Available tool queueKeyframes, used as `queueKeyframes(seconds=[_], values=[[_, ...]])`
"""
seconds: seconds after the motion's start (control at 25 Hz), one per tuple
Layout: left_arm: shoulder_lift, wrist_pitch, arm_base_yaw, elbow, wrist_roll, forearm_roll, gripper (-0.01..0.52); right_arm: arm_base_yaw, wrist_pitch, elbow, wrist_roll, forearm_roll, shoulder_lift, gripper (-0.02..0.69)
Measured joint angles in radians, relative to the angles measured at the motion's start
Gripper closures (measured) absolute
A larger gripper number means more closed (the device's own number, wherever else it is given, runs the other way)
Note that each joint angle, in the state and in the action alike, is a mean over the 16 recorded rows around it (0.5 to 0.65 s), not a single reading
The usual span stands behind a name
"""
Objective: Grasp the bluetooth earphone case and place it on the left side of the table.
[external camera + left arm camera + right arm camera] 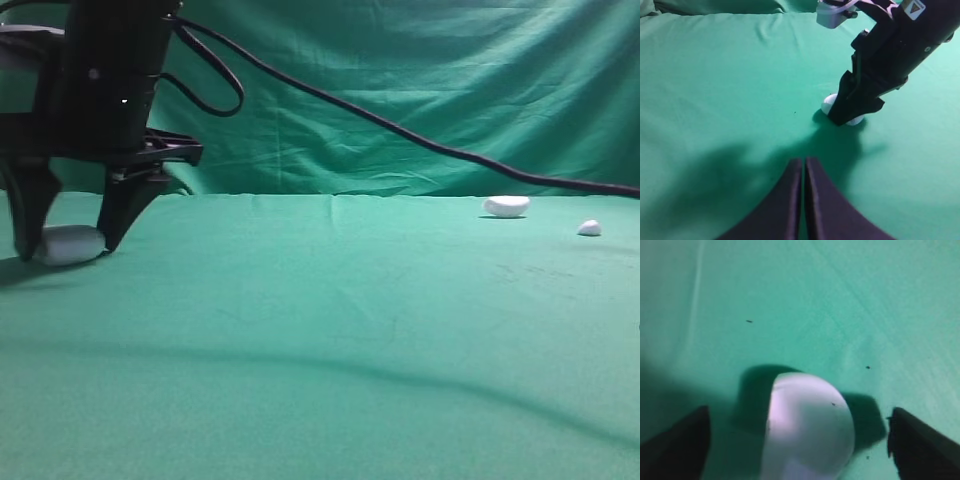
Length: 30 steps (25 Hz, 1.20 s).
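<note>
On the green table, the right end effector stands released astride the bluetooth earphone case.

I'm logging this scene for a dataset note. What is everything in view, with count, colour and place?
case: 1, white, on the table at far left, between the right gripper's spread fingers
half-oval: 1, white, far right of the table
lump: 1, white, tiny, right edge, beside the half-oval
table: 1, green cloth, fills the lower view
backdrop: 1, green draped cloth, behind the table
cable: 1, black, hanging across the backdrop
right gripper: 1, black, open, reached across to the left, straddling the case
left gripper: 1, black, fingers together, low over bare cloth near the case
</note>
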Motion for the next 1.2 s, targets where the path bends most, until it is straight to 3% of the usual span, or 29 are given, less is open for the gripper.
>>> queueKeyframes(seconds=[0.52,0.88,1.2], values=[[0.0,0.0,0.0,0.0,0.0,0.0,0.514,-0.004,0.26,0.001,0.085,-0.099,-0.301,0.626],[0.0,0.0,0.0,0.0,0.0,0.0,0.514,-0.062,0.29,0.139,0.128,-0.158,-0.574,0.665],[0.0,0.0,0.0,0.0,0.0,0.0,0.514,-0.138,0.19,0.512,0.151,-0.128,-0.912,0.665]])
